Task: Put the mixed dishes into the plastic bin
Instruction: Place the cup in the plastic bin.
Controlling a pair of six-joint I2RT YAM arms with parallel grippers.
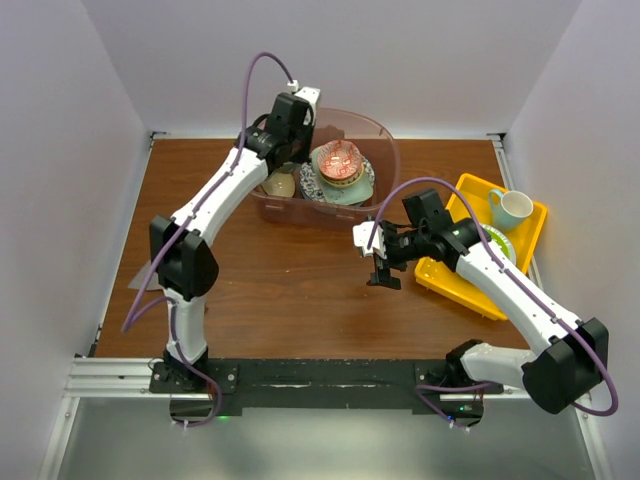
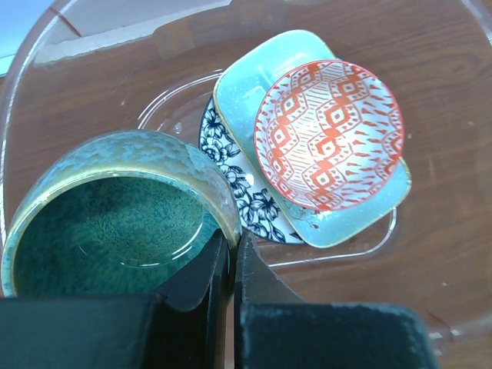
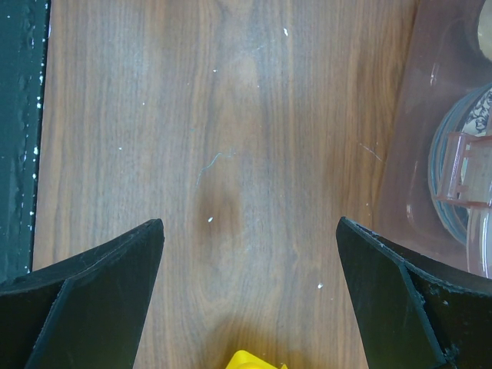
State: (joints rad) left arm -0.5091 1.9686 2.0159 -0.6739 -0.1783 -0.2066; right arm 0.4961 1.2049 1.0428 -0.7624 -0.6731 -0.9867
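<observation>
The plastic bin point(image 1: 375, 135) stands at the back middle of the table. In it a red-patterned small bowl point(image 2: 329, 134) lies on the mint square dish point(image 2: 254, 77), which lies on the blue-patterned plate point(image 2: 242, 181). My left gripper point(image 2: 232, 244) reaches down into the bin and is shut on the rim of a tan bowl with green glaze inside point(image 2: 108, 223), at the bin's left side point(image 1: 280, 184). My right gripper point(image 1: 383, 268) is open and empty over bare table point(image 3: 250, 223). The teal mug point(image 1: 512, 207) stands on the tray. The white plate with red marks is out of view.
A yellow tray point(image 1: 470, 190) lies at the right, holding the mug and a lime-green plate point(image 1: 500, 243); its corner shows in the right wrist view point(image 3: 254, 360). The bin's wall point(image 3: 430, 154) is farther back than my right gripper. White walls enclose the table.
</observation>
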